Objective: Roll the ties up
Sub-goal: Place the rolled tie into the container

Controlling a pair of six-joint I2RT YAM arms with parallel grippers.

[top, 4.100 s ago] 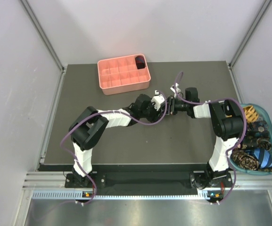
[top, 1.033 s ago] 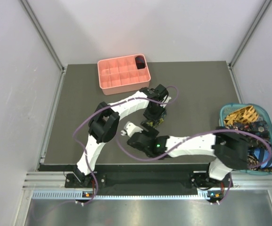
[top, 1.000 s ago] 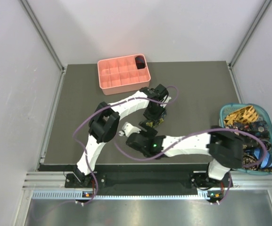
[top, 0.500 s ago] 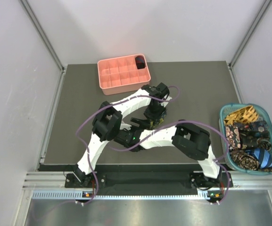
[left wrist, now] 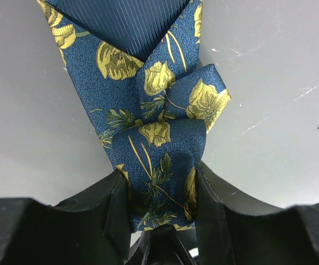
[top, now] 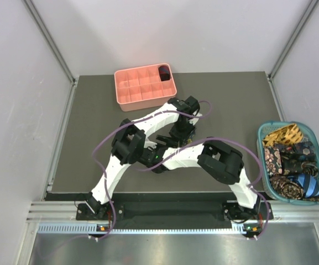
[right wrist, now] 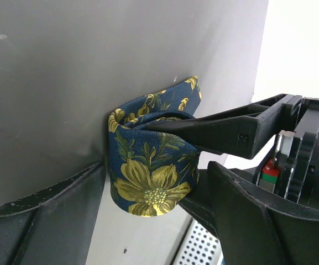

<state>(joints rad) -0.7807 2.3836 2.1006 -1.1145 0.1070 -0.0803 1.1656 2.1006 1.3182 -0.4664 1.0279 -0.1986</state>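
Okay, left claw clamps navy floral tie coil (resting on table); right claw gapes around it, not squeezing.

navy floral tie cut off by top edge, dark coil in tray too small to tell

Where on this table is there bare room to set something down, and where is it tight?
Bare table lies left of the left arm, out to the left edge. More lies beyond the basket, right of the tray. It is crowded mid-table, where the left tool grips the tie and the right tool straddles it.
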